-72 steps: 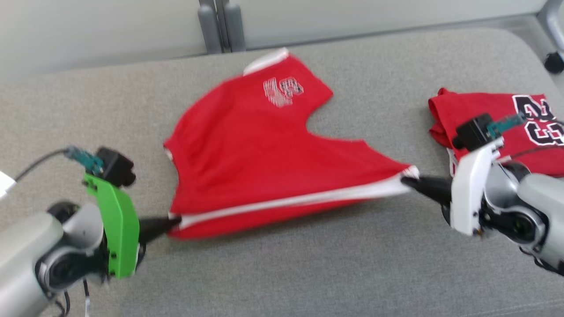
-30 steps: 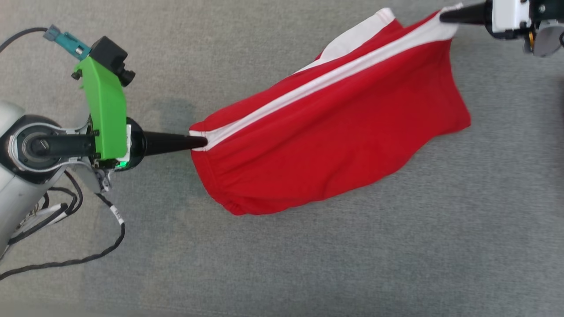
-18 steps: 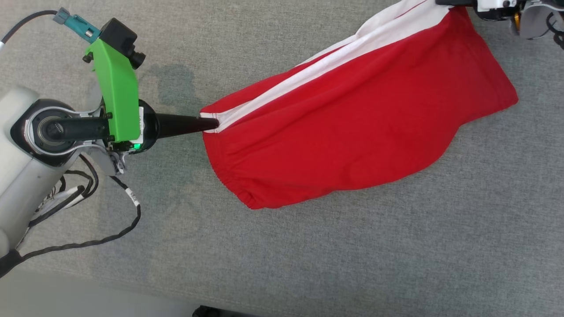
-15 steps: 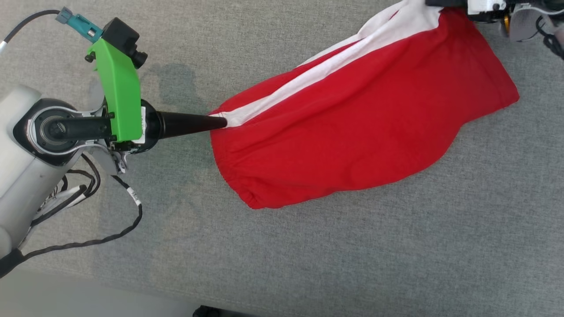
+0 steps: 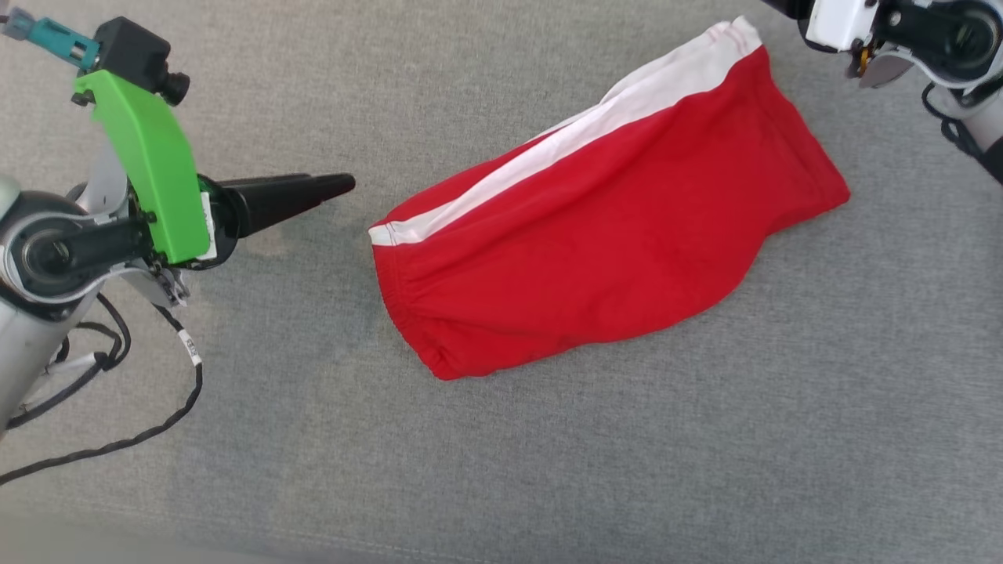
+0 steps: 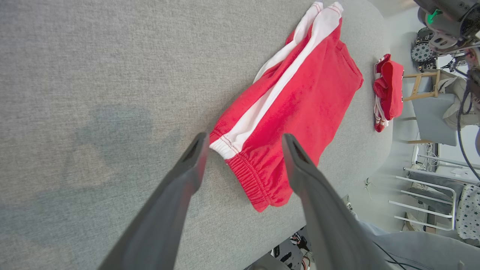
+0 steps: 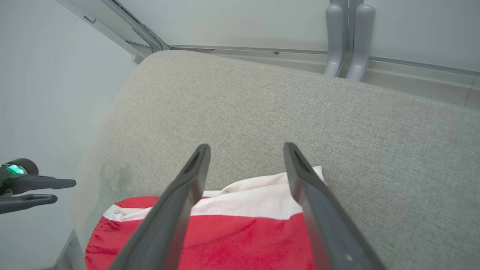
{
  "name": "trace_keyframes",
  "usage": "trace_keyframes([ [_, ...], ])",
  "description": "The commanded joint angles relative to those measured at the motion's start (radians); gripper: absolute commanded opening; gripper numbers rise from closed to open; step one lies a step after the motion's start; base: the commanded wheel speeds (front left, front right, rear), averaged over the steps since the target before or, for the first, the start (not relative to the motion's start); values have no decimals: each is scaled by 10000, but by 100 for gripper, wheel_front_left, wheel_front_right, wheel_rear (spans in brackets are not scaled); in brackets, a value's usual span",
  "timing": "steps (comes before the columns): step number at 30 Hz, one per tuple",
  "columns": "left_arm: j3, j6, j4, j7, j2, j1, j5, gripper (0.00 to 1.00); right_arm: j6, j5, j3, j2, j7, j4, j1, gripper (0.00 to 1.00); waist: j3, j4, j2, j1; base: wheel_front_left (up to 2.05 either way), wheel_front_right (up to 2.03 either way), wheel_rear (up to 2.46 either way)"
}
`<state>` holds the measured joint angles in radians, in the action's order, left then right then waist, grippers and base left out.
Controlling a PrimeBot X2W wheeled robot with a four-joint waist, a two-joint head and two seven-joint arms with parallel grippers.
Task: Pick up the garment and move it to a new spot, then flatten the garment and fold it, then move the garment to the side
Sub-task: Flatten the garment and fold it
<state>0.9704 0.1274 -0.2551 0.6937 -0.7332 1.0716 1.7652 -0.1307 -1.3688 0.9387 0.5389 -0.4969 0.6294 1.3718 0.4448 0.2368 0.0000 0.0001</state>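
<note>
With my left gripper (image 6: 243, 140) and right gripper (image 7: 245, 148) both spread wide and empty, and the folded red shorts (image 5: 595, 235) lying with their white stripe (image 5: 564, 141) just ahead of each pair of tips, I fear a shallow pinch would lift only the top layer and undo the fold.

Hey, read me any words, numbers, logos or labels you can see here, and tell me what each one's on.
Nothing here can actually be read.
On the white tag on the black cable near the left arm: any print is too small to read.
On the red shorts: no print showing, just a white side stripe.
On the folded red garment farther along the cushion: no lettering showing.
</note>
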Motion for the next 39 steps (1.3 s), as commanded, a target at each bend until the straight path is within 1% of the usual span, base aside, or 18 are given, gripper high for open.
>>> trace_keyframes([
  [1, -115, 47, 171, -442, -114, -303, -308, 100, 0, 61, -103, 106, 630, -263, -428, 100, -613, -214, 0, -1, 0, 0, 0],
  [4, -328, 48, 403, -1761, -274, -625, -1131, 100, 0, 255, -217, 335, 1937, -573, -983, 100, -1022, -271, 0, -1, 0, 0, 0],
  [6, -531, 47, 457, -2945, -347, -920, -1767, 100, 0, 420, -268, 374, 3028, -746, -1475, 100, -1318, -290, 0, -1, 0, 0, 0],
  [8, -564, 48, 526, -3817, -383, -1294, -2228, 100, -1, 812, -139, 468, 4053, -1046, -1847, 100, -1555, -288, 0, -1, 0, 0, 0],
  [10, -694, 20, 684, -4821, -506, -1624, -2774, 100, 0, 792, -89, 560, 4883, -1104, -2451, 100, -1765, -286, 0, -1, 0, 0, 0],
  [13, -853, -438, 889, -6491, -549, -2218, -3656, 100, 2, 1010, 45, 679, 5844, -880, -3023, 100, -1987, -186, 0, -1, 0, 0, 0],
  [14, -881, -706, 956, -7090, -535, -2487, -3985, 100, 0, 1029, 71, 661, 6118, -751, -3225, 100, -2043, -122, 0, -1, 0, 0, 0],
  [16, -778, -997, 1233, -8079, -450, -2921, -4670, 100, -1, 882, 215, 630, 6374, -590, -3665, 100, -2142, 32, 0, -1, 0, 0, 0],
  [18, -875, -1426, 1421, -9001, -315, -3434, -5122, 100, 0, 751, 278, 647, 6633, -379, -3970, 100, -2227, 155, 0, -1, 0, 0, 0],
  [20, -1017, -1910, 1670, -9442, -66, -3994, -5566, 100, 0, 710, 363, 668, 6841, -44, -4212, 100, -2276, 277, 0, -1, 0, 0, 0],
  [22, -1439, -2354, 1929, -9576, 307, -4654, -5998, 100, 0, 688, 509, 661, 6861, 369, -4389, 100, -2292, 438, 0, -1, 0, 0, 0],
  [24, -2419, -2722, 2271, -9591, 899, -5384, -6659, 100, 0, 483, 544, 645, 6764, 735, -4469, 100, -2255, 635, 0, -1, 0, 0, 0],
  [26, -3157, -2762, 2566, -9586, 1584, -6342, -7251, 100, 0, 417, 662, 742, 6502, 1140, -4421, 100, -2141, 845, 0, -1, 0, 0, 0],
  [28, -3818, -2620, 2768, -9586, 2229, -6999, -7747, 100, 0, 225, 743, 806, 6045, 1528, -4401, 100, -2024, 1117, 0, -1, 0, 0, 0],
  [32, -4493, -2182, 2940, -9587, 3241, -7903, -8997, 100, 0, -93, 872, 1009, 5177, 2310, -4199, 100, -1804, 1733, 0, -1, 0, 0, 0],
  [34, -4689, -1985, 2918, -9586, 3622, -8177, -9711, 100, 0, -320, 874, 992, 4695, 2565, -4148, 100, -1721, 1985, 0, -1, 0, 0, 0],
  [36, -4958, -1746, 2830, -9585, 4097, -8465, -10078, 100, 0, -429, 953, 1045, 4274, 2761, -4089, 100, -1674, 2196, 0, -1, 0, 0, 0],
  [39, -5336, -1492, 2638, -9587, 4555, -8755, -10830, 100, 0, -699, 1009, 983, 3628, 3052, -4127, 100, -1652, 2398, 0, -1, 0, 0, 0],
])
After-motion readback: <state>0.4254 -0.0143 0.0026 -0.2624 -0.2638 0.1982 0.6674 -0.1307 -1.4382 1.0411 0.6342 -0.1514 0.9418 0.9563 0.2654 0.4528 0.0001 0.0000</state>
